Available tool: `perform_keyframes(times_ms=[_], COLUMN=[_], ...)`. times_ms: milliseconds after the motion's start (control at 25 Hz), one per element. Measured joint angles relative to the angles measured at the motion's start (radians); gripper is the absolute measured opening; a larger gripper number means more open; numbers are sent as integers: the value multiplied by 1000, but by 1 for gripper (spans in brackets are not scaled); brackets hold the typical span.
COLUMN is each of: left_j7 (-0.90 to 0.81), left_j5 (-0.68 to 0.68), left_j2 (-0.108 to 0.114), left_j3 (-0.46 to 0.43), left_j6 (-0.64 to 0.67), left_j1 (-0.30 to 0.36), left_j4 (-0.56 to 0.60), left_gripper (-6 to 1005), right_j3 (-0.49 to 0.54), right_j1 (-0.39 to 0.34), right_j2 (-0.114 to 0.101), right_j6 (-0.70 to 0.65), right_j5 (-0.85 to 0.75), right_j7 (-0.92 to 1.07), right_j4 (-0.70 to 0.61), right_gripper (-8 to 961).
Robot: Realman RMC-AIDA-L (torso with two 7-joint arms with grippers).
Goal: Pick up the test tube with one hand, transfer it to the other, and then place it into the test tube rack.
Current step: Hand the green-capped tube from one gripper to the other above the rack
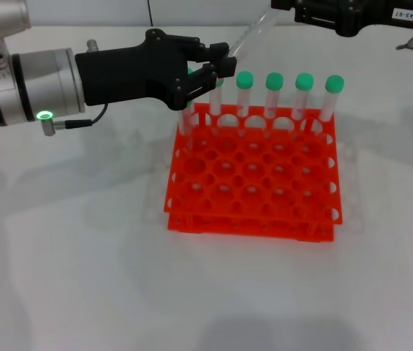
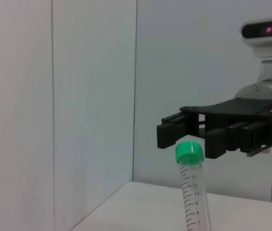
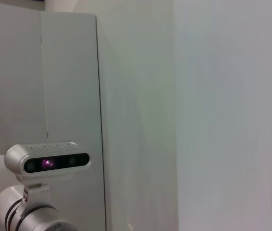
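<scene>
My left gripper (image 1: 221, 66), black and unlabelled on a silver wrist with a green light, is shut on the lower part of the test tube (image 1: 254, 35). The tube is held tilted above the rack's back left corner and slants up toward my right gripper (image 1: 286, 7) at the top edge. In the left wrist view the tube's green cap (image 2: 189, 153) sits just in front of the gap between the right gripper's (image 2: 197, 139) spread fingers, and I see no contact. The orange-red test tube rack (image 1: 250, 183) stands on the table below.
Several green-capped tubes (image 1: 274, 91) stand upright in the rack's back row, some of them behind my left gripper. White tabletop (image 1: 82, 256) surrounds the rack. The right wrist view shows only a wall and the left arm's wrist camera (image 3: 46, 162).
</scene>
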Motion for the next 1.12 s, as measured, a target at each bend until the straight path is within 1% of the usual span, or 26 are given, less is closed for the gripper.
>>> perform_keyframes(times_ms=[80, 640, 1120], left_j7=[7, 31, 30], left_j5=[-4, -6, -6], left_j2=[0, 0, 5], left_j3=[0, -1, -2], left_j6=[5, 4, 4], left_j1=[3, 16, 8], left_j4=[0, 2, 2], left_gripper=[194, 194, 194], right_j3=[1, 1, 0], right_j1=[0, 0, 10], right_j2=[1, 0, -1], right_j6=[0, -5, 0], right_j5=[2, 3, 3], right_j7=[-5, -10, -19], right_j4=[0, 13, 41], right_gripper=[477, 474, 471])
